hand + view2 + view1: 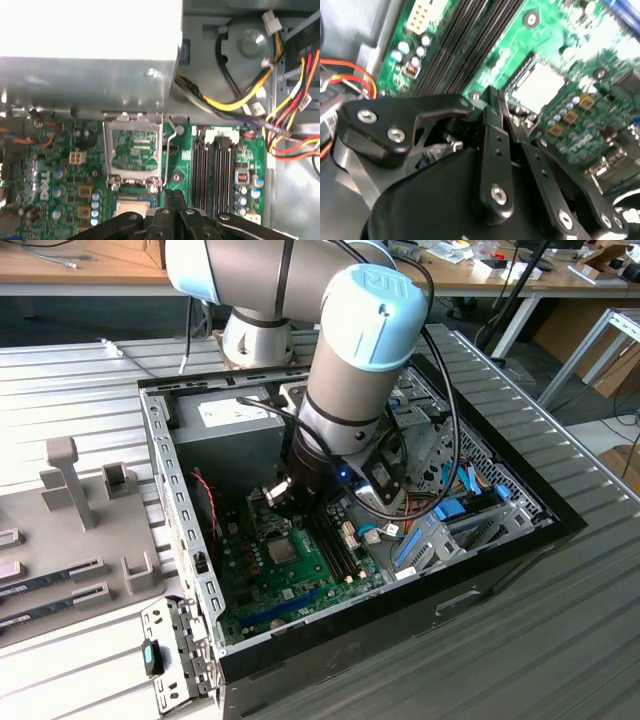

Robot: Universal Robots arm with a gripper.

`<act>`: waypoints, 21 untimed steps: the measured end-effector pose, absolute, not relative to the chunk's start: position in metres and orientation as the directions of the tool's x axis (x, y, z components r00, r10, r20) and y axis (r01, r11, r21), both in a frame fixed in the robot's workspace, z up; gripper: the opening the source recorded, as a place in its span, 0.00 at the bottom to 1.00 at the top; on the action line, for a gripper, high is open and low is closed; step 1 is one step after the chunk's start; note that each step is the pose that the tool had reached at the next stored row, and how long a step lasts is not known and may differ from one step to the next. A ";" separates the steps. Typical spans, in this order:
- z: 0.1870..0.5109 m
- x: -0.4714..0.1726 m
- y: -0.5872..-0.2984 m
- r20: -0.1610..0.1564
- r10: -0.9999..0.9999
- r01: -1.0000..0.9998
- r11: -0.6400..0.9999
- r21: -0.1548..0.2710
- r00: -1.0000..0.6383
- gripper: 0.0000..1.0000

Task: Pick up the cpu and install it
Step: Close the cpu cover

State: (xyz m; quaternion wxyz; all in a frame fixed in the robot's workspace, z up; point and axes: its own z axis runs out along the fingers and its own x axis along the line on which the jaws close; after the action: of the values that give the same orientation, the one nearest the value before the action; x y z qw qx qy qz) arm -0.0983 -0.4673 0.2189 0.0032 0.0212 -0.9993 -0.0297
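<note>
Table: a ribbed grey metal work table [560, 640] carried the whole set-up.
Case: an open black desktop computer case [500, 550] lay on its side on the table, its interior facing up.
Arm: a silver robot arm with pale blue joint caps [365, 330] reached down into the case from its twelve o'clock edge in the exterior view.
Fixture: a flat grey holding plate with upright posts [90, 530] sat at the case's nine o'clock, with two long narrow memory sticks [55, 575] lying on it.
Power supply: a grey metal box [225, 425] filled the case's eleven o'clock corner.
Motherboard: a green circuit board [250, 580] [555, 30] [60, 150] covered the case floor towards seven o'clock.
Cables: yellow, red and black wire bundles [295, 130] ran beside the board.
Memory slots: a row of long black slots [335, 545] [465, 45] [212, 170] lay at the three o'clock side of the socket in the exterior view.
Gripper: the black linkage gripper [277, 500] [492, 97] [173, 196] hung low over the board with its fingertips pressed together and nothing between them.
Socket frame: the hinged silver metal load plate [132, 150] stood swung open, and its wire lever [170, 150] was raised alongside.
CPU: the small flat square cpu with its silvery-grey top [283, 551] [540, 85] [135, 207] lay flat in the motherboard socket, just beside the fingertips and apart from them, at the gripper's six o'clock in the exterior view.
</note>
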 end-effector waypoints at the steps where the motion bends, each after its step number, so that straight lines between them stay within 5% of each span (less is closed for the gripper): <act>1: 0.219 -0.098 -0.467 0.004 -0.042 -0.042 0.996 0.077 -0.999 0.11; 7: 0.219 -0.079 -0.465 0.005 -0.048 -0.045 0.970 0.241 -0.999 0.11; 21: 0.215 -0.073 -0.463 0.006 -0.269 -0.258 0.931 0.258 -0.963 0.11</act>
State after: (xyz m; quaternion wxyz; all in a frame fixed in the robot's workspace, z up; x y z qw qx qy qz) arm -0.0732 -0.4627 0.2150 0.0206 0.1341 -0.9824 -0.1287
